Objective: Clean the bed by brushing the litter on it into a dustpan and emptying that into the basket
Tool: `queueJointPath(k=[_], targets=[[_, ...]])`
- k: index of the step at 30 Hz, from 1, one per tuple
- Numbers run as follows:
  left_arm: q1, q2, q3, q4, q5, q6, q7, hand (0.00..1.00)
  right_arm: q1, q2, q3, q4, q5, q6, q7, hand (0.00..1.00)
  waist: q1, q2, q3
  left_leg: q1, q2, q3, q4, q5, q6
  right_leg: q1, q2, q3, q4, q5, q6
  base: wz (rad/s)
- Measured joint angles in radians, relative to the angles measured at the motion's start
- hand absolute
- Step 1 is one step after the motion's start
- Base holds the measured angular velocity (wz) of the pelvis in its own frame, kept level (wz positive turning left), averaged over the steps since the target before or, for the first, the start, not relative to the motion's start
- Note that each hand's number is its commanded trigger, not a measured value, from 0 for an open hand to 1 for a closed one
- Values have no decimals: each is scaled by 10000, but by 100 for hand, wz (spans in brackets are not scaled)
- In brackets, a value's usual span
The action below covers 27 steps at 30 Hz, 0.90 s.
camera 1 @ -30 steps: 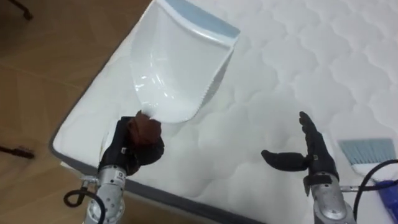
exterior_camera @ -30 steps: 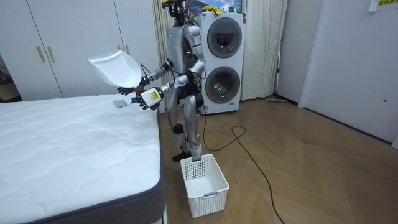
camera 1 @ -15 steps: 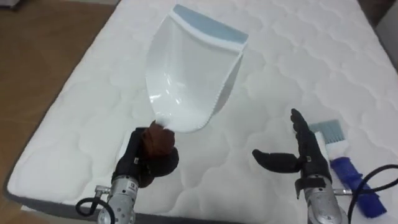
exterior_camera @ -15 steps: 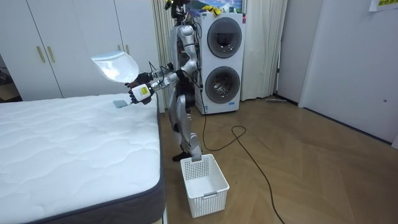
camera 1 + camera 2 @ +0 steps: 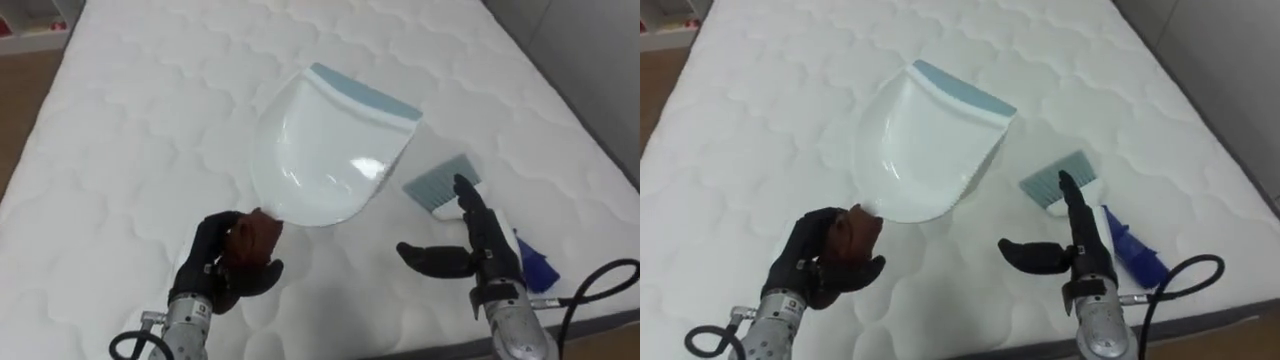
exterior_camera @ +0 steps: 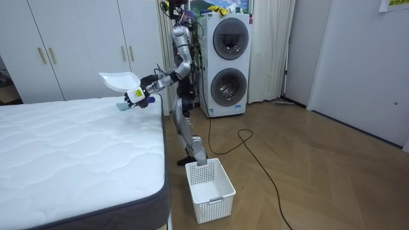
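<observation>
Left hand (image 5: 215, 272) clasping one dustpan (image 5: 330, 165), right hand (image 5: 482, 252) spread empty, one brush (image 5: 440, 183) on bed (image 5: 150, 120)

Left and right eye views from the robot's head, close, looking steeply down onto the bed (image 5: 130, 110) near its edge, room view well off, facing the bed's corner and whole robot, all sharing the dustpan (image 5: 330, 165)

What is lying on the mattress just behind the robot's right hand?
A hand brush lies on the white mattress: its pale blue bristles and dark blue handle show. The open right hand covers part of its middle.
</observation>
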Motion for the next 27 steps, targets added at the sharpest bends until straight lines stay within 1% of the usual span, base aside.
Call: queueJointPath(k=[1, 3, 4, 5, 7, 9, 10, 12, 15, 16, 17, 18, 19, 20, 21, 22, 23, 24, 26, 27], targets=[[-1, 0, 89, -37, 0, 0, 1, 0, 63, -1, -48, -24, -1, 0, -1, 0, -16, -6, -3, 14, 11, 0, -159, 1, -1, 17, 27, -100, -124, 36, 49, 13], [1, 31, 196, -153, -2, -15, 4, 0, 211, 2, -206, -72, 101, 0, -18, 0, -17, -4, -4, 26, -4, 0, -272, 1, -1, 17, 13, -121, -160, 69, 102, 12], [2, 94, 241, -269, -3, -24, 37, 0, 301, 11, -313, -94, 265, 0, -66, 0, 28, -3, -5, 35, -16, 1, -318, -1, -4, 25, 4, -127, -213, 96, 143, 3], [2, 180, 262, -320, -3, -112, 116, 0, 339, 26, -379, -97, 380, 0, -167, 0, 42, 1, -8, 20, -20, 5, -336, -1, -4, 51, -3, -136, -311, 151, 176, 0], [12, 258, 331, -335, -6, -160, 234, 0, 382, 28, -425, -134, 524, 0, -259, 0, 32, 9, -13, 37, -28, 10, -371, -2, -6, 96, -27, -185, -367, 176, 203, 6], [94, 249, 419, -334, -60, -243, 351, 0, 501, 24, -498, -217, 782, -2, -376, 0, 46, 35, -32, 86, -22, 27, -384, -2, -6, 208, -28, -207, -508, 227, 217, 3], [208, 248, 472, -334, -185, -339, 476, 0, 540, 20, -527, -218, 842, -3, -505, 0, 71, 42, -37, 127, -23, 64, -402, -2, -6, 233, -32, -208, -509, 228, 219, -5], [356, 247, 596, -330, -281, -363, 718, 0, 579, 12, -569, -212, 943, -3, -675, 0, 97, 40, -39, 149, -23, 93, -406, -1, -5, 249, -30, -206, -508, 227, 219, -2], [466, 245, 930, -170, -677, -402, 1311, 0, 612, 8, -906, -67, 1137, -4, -1094, 0, 121, 51, -48, 158, -19, 88, -408, -1, -5, 272, -30, -209, -518, 228, 218, 2], [520, 252, 1104, 104, -691, -578, 1606, 0, 757, 4, -1125, -43, 1257, -8, -1286, 0, 162, 80, -70, 193, -3, 87, -416, 3, -7, 366, -21, -214, -620, 254, 215, 4], [593, 250, 1259, 693, -719, -784, 1902, 0, 902, -36, -1322, 132, 1563, -28, -1444, 0, 270, 144, -145, 226, 3, 87, -417, 5, -9, 421, -16, -213, -667, 263, 218, 0], [621, 250, 1354, 986, -778, -788, 2012, 0, 950, -40, -1452, 281, 1710, -25, -1512, 0, 277, 161, -170, 279, 3, 83, -421, 5, -9, 461, -14, -205, -665, 263, 218, -6], [775, 247, 1588, 1444, -1101, -777, 2243, 0, 1076, -36, -1705, 498, 2012, 2, -1705, 0, 300, 188, -186, 359, 3, 52, -425, 5, -10, 529, -14, -205, -667, 258, 214, -6], [961, 253, 1863, 1843, -1437, -789, 2539, 0, 1209, -34, -1966, 670, 2228, 1, -1841, 0, 290, 188, -183, 368, 3, 15, -439, 5, -9, 532, -14, -212, -667, 257, 212, -3], [1010, 255, 2013, 2117, -1560, -788, 2700, 0, 1245, -34, -2090, 808, 2282, 2, -1917, 0, 295, 185, -179, 368, 4, -6, -446, 5, -9, 531, -13, -217, -667, 257, 212, 0], [1107, 247, 2355, 2629, -1787, -768, 2949, 0, 1289, -26, -2344, 1175, 2284, 8, -2052, 0, 314, 168, -166, 368, 6, -9, -459, 5, -10, 529, -10, -213, -673, 257, 211, 0], [1290, 226, 2710, 2907, -1864, -760, 3126, 0, 1365, -10, -2617, 1520, 2285, 9, -2113, 0, 301, 133, -155, 382, 15, -9, -512, 5, -10, 538, -3, -215, -712, 259, 212, 5], [1400, 226, 2877, 2940, -1956, -755, 3186, 0, 1429, 16, -2780, 1683, 2309, 9, -2138, 0, 285, 114, -143, 384, 19, -11, -529, 5, -10, 551, 3, -211, -734, 265, 219, 9], [1735, 223, 3509, 3063, -2245, -755, 3503, 0, 1568, 46, -3412, 2313, 2918, 28, -2202, 0, 335, 50, -106, 394, 9, -42, -578, 4, -11, 564, -15, -215, -789, 280, 244, 8], [1796, 223, 3683, 3131, -2257, -755, 3566, 0, 1593, 43, -3550, 2424, 3090, 30, -2216, 0, 332, 44, -96, 398, 1, -43, -592, 4, -11, 561, -27, -226, -787, 284, 251, 4]])
